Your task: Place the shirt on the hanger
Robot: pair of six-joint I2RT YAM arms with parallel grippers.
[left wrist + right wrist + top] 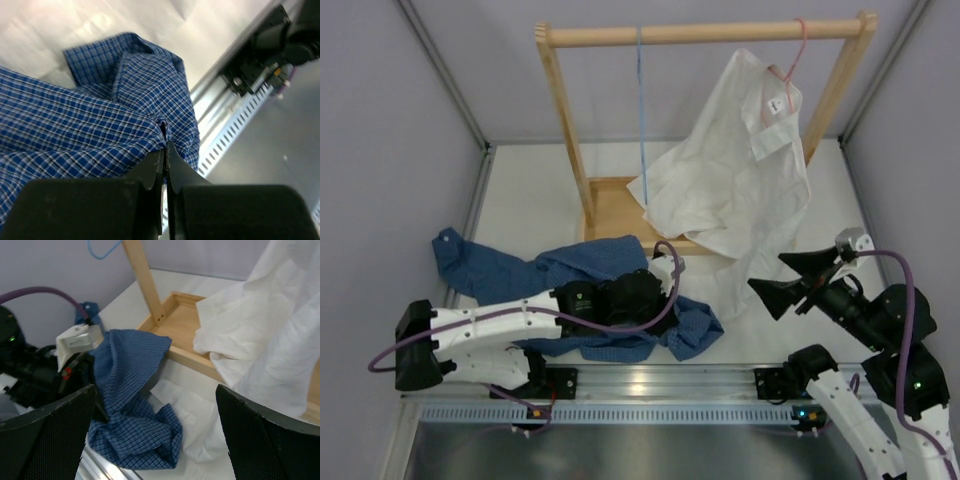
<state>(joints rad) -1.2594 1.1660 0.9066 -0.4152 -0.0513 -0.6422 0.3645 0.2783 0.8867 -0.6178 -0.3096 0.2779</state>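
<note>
Pinching a thin fold of the shirt (100,125) with the left gripper (165,140), clamped shut on the cloth. Hard to say which part of the garment, possibly a front edge rather than the collar. Lying crumpled on the table (530,190) just in front of the wooden rack (710,33), spread leftward past its left post. Waiting wide open and empty with the right gripper (786,278), in front of the rack's right side, apart from any cloth.

Leaving the hanger (641,100) on the rack's top rail, left of centre, well above the blue heap. Sharing the rack with the white shirt (740,190), draped from the pink hanger (790,60) at the rail's right end down over the base, close against the blue cloth.

Could slip out on lifting, given so slim a pinch. Could drag the white hem along, given that closeness. Could knock the hanger off the rail while threading a shoulder.

Shows the closed jaws only from the left wrist; hides them under the arm from above. Shows hanger and rail whole only from above; catches just a blue loop beside the post from the right wrist.
</note>
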